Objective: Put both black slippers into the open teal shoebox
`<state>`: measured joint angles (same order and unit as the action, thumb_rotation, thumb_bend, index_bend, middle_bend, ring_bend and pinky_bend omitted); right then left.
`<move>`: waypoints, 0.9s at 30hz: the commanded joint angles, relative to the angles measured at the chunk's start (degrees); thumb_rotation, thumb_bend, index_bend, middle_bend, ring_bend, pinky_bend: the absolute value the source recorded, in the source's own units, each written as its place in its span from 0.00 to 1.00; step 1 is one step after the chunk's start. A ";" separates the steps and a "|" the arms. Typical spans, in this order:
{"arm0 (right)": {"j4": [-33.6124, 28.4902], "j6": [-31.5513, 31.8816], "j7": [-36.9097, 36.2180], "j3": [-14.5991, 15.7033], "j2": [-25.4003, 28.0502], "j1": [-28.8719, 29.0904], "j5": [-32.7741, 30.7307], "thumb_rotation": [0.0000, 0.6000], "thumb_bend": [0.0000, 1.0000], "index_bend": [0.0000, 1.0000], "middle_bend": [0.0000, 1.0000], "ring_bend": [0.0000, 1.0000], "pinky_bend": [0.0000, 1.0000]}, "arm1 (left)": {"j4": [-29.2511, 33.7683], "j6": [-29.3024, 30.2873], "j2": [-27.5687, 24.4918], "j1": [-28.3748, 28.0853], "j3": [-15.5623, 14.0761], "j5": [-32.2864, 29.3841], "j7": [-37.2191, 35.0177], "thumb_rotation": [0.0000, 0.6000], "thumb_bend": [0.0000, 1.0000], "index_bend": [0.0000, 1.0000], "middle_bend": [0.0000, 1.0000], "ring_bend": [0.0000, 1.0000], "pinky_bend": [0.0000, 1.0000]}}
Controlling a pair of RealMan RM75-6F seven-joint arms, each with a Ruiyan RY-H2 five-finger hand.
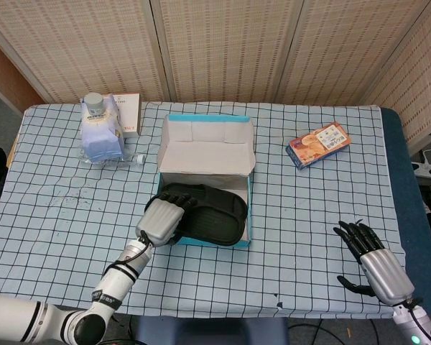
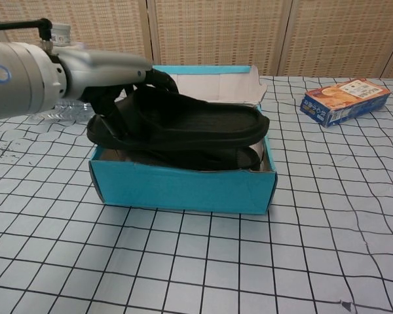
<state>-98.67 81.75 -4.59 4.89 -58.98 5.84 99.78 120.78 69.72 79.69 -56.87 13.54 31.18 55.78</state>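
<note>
My left hand point(image 1: 162, 218) grips a black slipper point(image 2: 183, 121) by its toe end and holds it level over the open teal shoebox point(image 2: 183, 186), just above the box's rim. In the head view this slipper point(image 1: 210, 214) covers most of the box's inside point(image 1: 248, 215). Beneath it, a second black slipper point(image 2: 239, 157) lies on the box floor, mostly hidden. My right hand point(image 1: 373, 262) hovers open over the table's front right corner, far from the box, fingers spread and holding nothing.
A plastic bottle with a blue-white pack point(image 1: 100, 129) and a small white box point(image 1: 131, 113) stand at the back left. An orange-blue snack box point(image 1: 318, 144) lies at the back right. The shoebox lid point(image 1: 208, 147) stands upright behind the box.
</note>
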 commanded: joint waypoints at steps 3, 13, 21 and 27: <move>0.04 -0.17 -0.12 0.04 0.01 0.16 -0.10 0.96 0.14 0.00 0.00 0.00 0.00 | 1.97 2.60 0.54 -6.61 3.81 -12.10 5.04 1.00 0.46 0.49 0.64 0.64 0.67; -0.17 -0.64 0.23 0.20 -0.10 0.42 -0.27 0.96 0.14 0.00 0.00 0.00 0.00 | 1.43 -2.64 -4.43 -13.92 7.29 -31.72 7.67 1.00 0.46 0.49 0.65 0.64 0.69; -0.16 -0.38 0.25 0.06 -0.08 0.36 -0.69 0.96 0.14 0.00 0.00 0.00 0.00 | -3.07 -11.20 -7.74 -17.87 7.11 -41.73 6.35 1.00 0.46 0.48 0.65 0.65 0.69; -0.19 -0.83 0.35 -0.19 -0.18 0.57 -1.48 0.96 0.14 0.00 0.00 0.00 0.00 | -7.72 -15.88 -7.09 -21.09 6.11 -46.40 5.19 1.00 0.46 0.48 0.70 0.69 0.74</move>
<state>-98.86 80.94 -4.25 4.73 -59.16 6.39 98.33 114.39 55.58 72.57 -76.63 20.07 -13.52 61.46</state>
